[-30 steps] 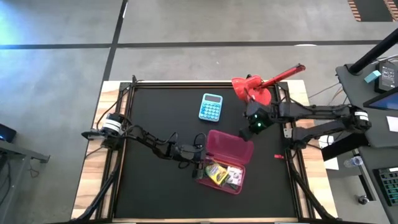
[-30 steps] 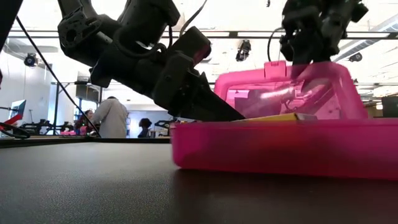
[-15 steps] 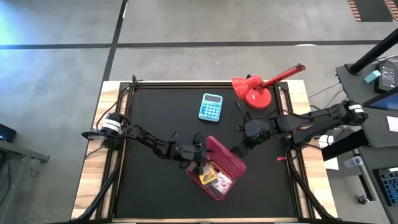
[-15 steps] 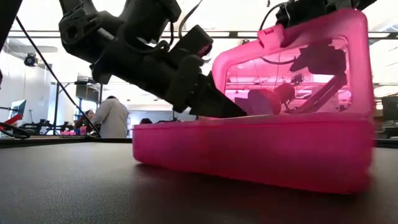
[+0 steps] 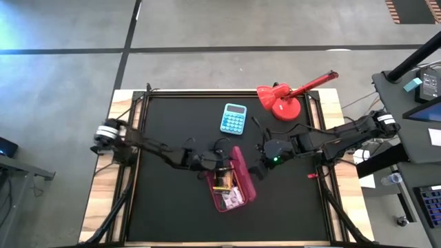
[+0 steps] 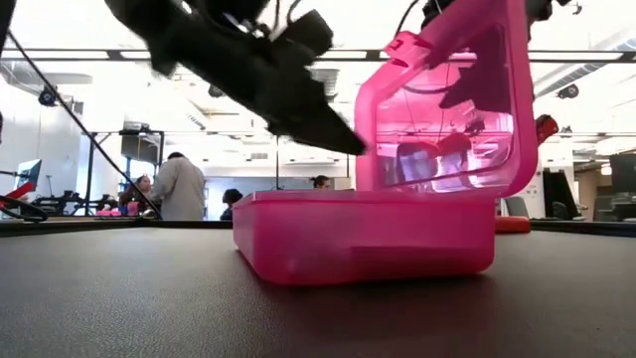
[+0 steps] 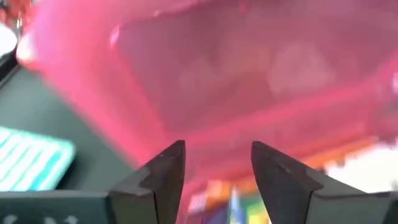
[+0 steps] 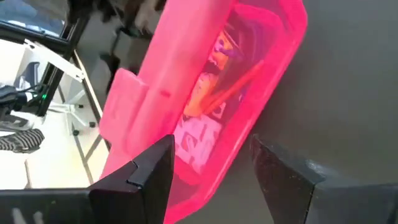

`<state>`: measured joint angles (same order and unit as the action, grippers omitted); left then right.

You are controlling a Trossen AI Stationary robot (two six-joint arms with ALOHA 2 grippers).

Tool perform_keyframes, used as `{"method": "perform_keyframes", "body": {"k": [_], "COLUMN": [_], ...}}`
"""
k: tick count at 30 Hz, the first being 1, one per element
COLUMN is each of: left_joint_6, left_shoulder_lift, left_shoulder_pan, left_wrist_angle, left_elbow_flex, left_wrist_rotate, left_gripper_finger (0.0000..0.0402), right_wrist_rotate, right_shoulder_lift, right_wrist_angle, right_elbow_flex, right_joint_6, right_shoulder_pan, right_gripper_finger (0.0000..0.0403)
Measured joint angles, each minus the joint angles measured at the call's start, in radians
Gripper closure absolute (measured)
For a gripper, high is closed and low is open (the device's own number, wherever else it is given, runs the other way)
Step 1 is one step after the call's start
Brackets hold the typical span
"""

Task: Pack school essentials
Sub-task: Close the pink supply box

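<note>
High view: pink case (image 5: 234,180) lengthwise toward the table's front (lid half-raised).

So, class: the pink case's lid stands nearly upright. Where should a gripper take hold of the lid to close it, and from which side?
Probably the lid's free top edge, by the small latch tab, coming from above on the outer side. The lid stands almost upright over the pink case, so that edge sits clear of the contents. The right gripper is on that side; the left gripper is over the tray.
</note>
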<state>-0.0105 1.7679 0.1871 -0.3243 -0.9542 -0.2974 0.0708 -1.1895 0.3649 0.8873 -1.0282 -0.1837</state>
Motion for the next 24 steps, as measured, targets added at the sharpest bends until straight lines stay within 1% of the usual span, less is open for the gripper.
{"method": "perform_keyframes", "body": {"k": [4, 7, 10, 13, 17, 24], "left_joint_6": [-0.009, -0.027, -0.089, -0.125, -0.175, -0.246], "left_shoulder_lift": [-0.172, -0.303, -0.42, -0.494, -0.51, -0.412], "left_shoulder_pan": [0.002, 0.009, 0.011, 0.011, 0.013, 0.067], "left_wrist_angle": [0.326, 0.485, 0.517, 0.508, 0.493, 0.475], "left_elbow_flex": [0.004, 0.007, 0.015, 0.016, 0.02, 0.025], "left_wrist_rotate": [0.0, 0.0, 0.001, -0.016, -0.033, -0.025], "left_gripper_finger": [0.0233, 0.0233, 0.0233, 0.0233, 0.0233, 0.0233], "right_wrist_rotate": [-0.021, -0.022, -0.022, -0.022, -0.015, -0.011], "right_shoulder_lift": [-0.047, -0.096, -0.165, -0.247, -0.357, -0.505], "right_wrist_angle": [-0.001, -0.004, -0.006, -0.004, -0.004, -0.002], "right_elbow_flex": [0.057, 0.105, 0.157, 0.208, 0.28, 0.377], "right_joint_6": [0.043, 0.074, 0.104, 0.137, 0.181, 0.218], "right_shoulder_pan": [0.0, 0.0, 0.0, 0.0, 0.0, 0.0], "right_gripper_finger": [0.0202, 0.0202, 0.0202, 0.0202, 0.0202, 0.0202]}}
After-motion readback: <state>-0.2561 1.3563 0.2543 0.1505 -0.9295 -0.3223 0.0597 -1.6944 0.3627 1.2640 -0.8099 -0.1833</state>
